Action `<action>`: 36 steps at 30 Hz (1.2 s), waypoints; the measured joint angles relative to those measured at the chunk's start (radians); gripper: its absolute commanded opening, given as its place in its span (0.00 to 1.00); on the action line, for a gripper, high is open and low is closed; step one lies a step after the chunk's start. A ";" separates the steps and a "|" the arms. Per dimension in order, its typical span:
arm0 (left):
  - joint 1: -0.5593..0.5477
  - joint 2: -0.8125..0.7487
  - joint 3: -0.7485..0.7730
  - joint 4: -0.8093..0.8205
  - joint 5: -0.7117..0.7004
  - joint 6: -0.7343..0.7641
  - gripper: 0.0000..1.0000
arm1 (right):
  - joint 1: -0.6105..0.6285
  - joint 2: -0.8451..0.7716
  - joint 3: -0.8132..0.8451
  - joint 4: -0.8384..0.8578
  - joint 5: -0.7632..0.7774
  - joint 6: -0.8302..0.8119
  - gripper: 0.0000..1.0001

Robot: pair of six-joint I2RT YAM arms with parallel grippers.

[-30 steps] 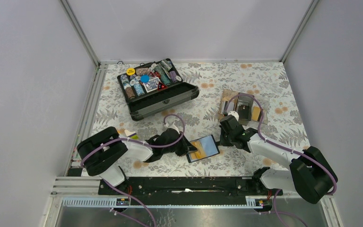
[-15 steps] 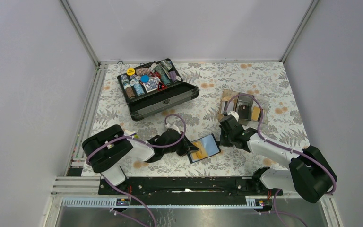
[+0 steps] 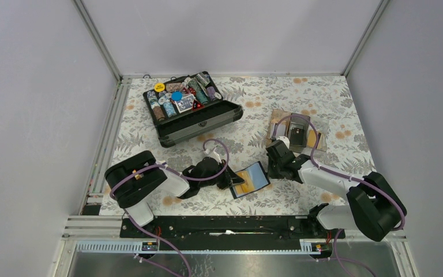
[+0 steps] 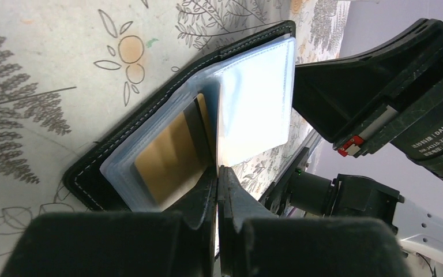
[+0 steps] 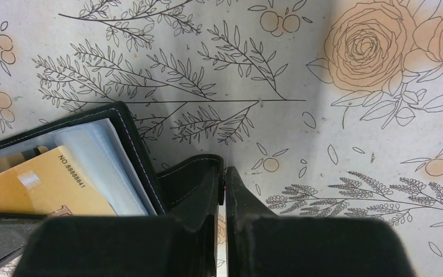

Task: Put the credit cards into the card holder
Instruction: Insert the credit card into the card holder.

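**Holder held open by the right claw; one card being filed by the left**

- table (image 3: 334, 104): floral cloth, carries everything listed.
- case (image 3: 193, 112): black, lid open, full of chips. Sits at the back left, well apart from the work.
- tray (image 3: 321, 128): clear, far right, beyond the right arm.
- holder (image 3: 250, 179): black, open, lying between the two arms near the table's middle. Against a second ago it lies slightly farther from the bases and more tilted, and both arms have shifted with it. This reads as a card being worked into the holder.
- left claw (image 4: 218, 173): clenched on the yellow card, over the open holder.
- right claw (image 5: 224, 173): clenched on the black cover flap at the opposite edge, holding it spread.
- yellow card (image 5: 40, 184): held in the left claw, not yet seated, number line showing.
- cards (image 3: 311, 138): an orange shape in the tray, probably stock not yet filed; too small to count.

Status: part done. Both claws are occupied, so one would have to let go to fetch the next card.
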 measured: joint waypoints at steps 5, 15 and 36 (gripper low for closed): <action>0.001 0.014 -0.001 0.038 0.010 0.000 0.00 | 0.000 0.010 0.007 0.000 -0.001 0.000 0.00; 0.012 0.027 -0.014 0.055 0.023 -0.005 0.00 | 0.000 -0.053 0.026 -0.074 0.012 0.000 0.34; 0.048 0.041 -0.016 0.065 0.082 0.002 0.00 | -0.006 -0.068 0.033 -0.068 -0.206 -0.029 0.46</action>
